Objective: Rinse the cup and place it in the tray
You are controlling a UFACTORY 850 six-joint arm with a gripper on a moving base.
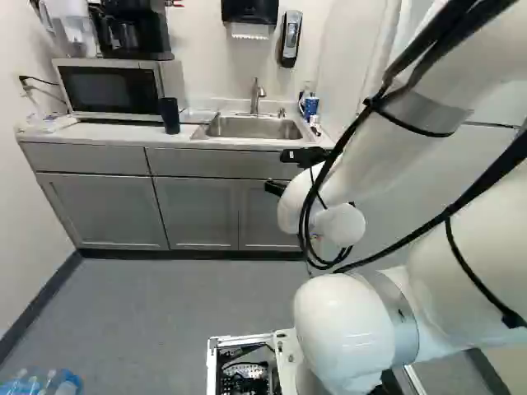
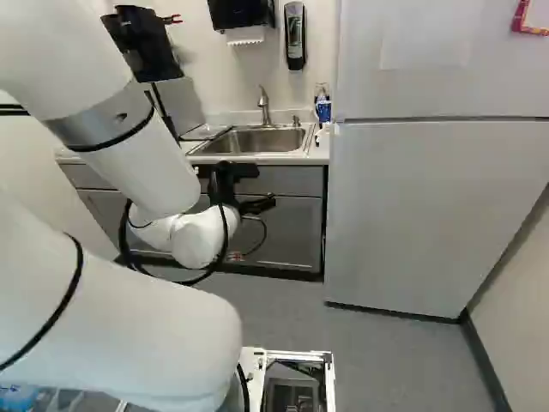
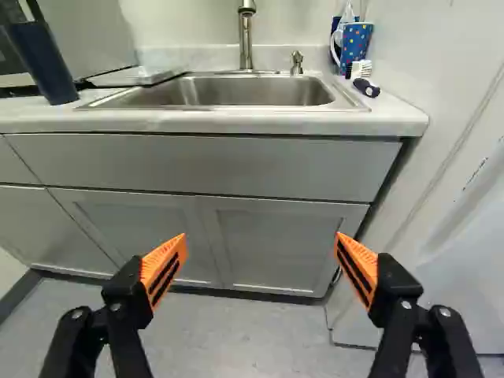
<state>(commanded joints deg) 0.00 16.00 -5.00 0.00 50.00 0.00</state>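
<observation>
My gripper [image 2: 264,186] is in front of the sink cabinet in the right base view. In the wrist view the gripper [image 3: 261,244] is open, its orange pads wide apart with nothing between them. Ahead of it, the steel sink [image 3: 228,91] with its faucet [image 3: 246,31] is set in the counter. A dark tall cup [image 1: 170,115] stands on the counter left of the sink in the left base view. A flat tray-like piece [image 3: 135,76] lies between that cup and the sink. A blue dotted mug [image 3: 356,43] is at the sink's other side.
The counter edge [image 3: 220,124] and grey cabinet doors [image 3: 272,240] stand ahead of the gripper. A microwave [image 1: 113,89] with a coffee maker [image 1: 132,31] on top is on the counter. A tall white refrigerator [image 2: 429,206] stands right of the sink. Small items [image 3: 365,79] lie by the mug.
</observation>
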